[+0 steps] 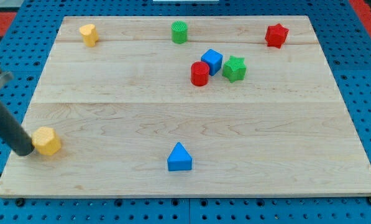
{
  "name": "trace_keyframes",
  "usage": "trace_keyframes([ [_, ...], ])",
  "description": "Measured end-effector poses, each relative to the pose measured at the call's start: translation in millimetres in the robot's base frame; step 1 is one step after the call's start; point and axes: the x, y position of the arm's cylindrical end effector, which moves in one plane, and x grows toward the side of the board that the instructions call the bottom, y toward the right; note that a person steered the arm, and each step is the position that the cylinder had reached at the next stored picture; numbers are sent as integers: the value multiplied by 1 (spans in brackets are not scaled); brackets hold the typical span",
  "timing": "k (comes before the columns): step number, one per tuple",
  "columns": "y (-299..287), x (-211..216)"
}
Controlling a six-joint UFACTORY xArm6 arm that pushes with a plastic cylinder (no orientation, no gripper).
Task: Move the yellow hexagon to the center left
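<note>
Nearest the view's bottom, a blue triangle [179,157] is seen standing alone on the wooden board [266,143]. At the board's lower left, the yellow hexagon [47,140] is found close to the left edge, with my tip [25,151] set against its left side, touching or all but touching. No fingers are carried by the rod, so nothing can be spread or pinched; the block can only be pushed.

The hexagon is judged to be small, light and rigid, likely to slide readily on the smooth wood and to turn if it is met off its middle. It is best contacted low on a flat face, on the side nearest the view's bottom, so that it can be driven toward the view's top to the center left.

Farther up, a red cylinder [199,73], a blue cube [212,61] and a green star [234,68] are clustered right of centre. Along the far edge, a second yellow block [89,34], a green cylinder [179,32] and a red star [276,35] are spaced well apart.
</note>
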Motion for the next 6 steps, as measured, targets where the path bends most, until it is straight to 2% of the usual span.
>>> trace_keyframes([
  [1,-5,30],
  [2,15,48],
  [3,43,26],
  [5,-47,-66],
  [6,-46,-37],
])
